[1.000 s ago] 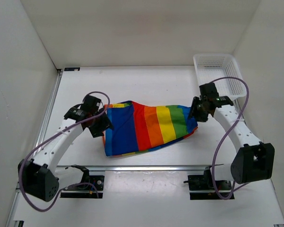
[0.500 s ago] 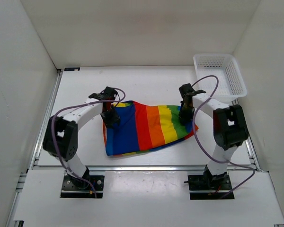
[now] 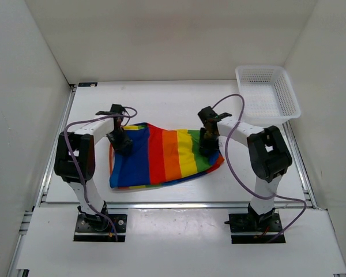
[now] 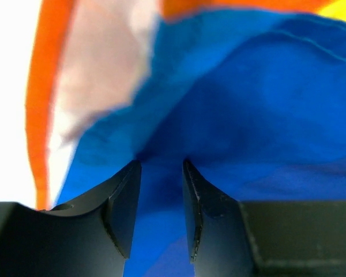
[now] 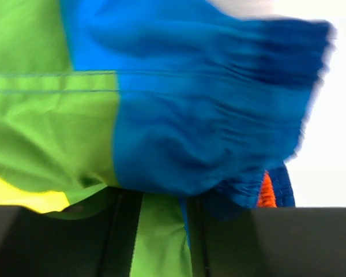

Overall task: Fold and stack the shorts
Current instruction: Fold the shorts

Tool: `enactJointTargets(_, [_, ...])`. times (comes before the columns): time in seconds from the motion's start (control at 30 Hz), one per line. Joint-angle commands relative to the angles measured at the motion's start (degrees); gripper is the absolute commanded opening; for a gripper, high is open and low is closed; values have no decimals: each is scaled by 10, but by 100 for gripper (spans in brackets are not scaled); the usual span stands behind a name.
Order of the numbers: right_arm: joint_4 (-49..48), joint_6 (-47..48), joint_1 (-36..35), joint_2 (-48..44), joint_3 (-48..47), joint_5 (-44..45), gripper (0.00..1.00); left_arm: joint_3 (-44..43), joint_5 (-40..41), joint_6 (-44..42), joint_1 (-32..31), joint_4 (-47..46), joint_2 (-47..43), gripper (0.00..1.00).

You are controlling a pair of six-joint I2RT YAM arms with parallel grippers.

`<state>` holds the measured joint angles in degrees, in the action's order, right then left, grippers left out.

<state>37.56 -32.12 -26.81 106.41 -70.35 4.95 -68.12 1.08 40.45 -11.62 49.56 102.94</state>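
The rainbow-striped shorts (image 3: 161,157) lie spread across the middle of the table, blue end on the left and green end on the right. My left gripper (image 3: 120,142) is at the far left corner of the shorts, partly open at blue fabric; in the left wrist view the blue cloth (image 4: 248,104) fills the gap between its fingers (image 4: 124,208). My right gripper (image 3: 208,146) is at the far right corner, partly open at the green and blue waistband (image 5: 161,115); green cloth sits between its fingers (image 5: 122,236).
A white plastic mesh basket (image 3: 281,107) stands at the back right of the table. White walls close in the left, back and right sides. A metal rail (image 3: 173,203) runs along the near edge.
Both grippers have moved left, carrying the shorts with them; the shorts now lie farther left on the table. Both arms have swung inward since one second ago.
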Motion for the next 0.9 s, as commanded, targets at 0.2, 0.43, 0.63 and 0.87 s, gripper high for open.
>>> enactJointTargets(0.2, [24, -7, -61, -118, -59, 57, 92, -27, 11, -61, 92, 21, -99, 55])
enactJointTargets(0.43, [32, 0, 26, -237, 19, 14, 97, -27, 1, -61, 105, 21, -93, 57])
enactJointTargets(0.63, [-74, -16, 136, -263, 182, -183, 99, -21, -5, -61, 105, 16, -88, 57])
enactJointTargets(0.87, [-168, -36, 149, -237, 242, -244, 97, -21, -5, -66, 110, 11, -77, 57])
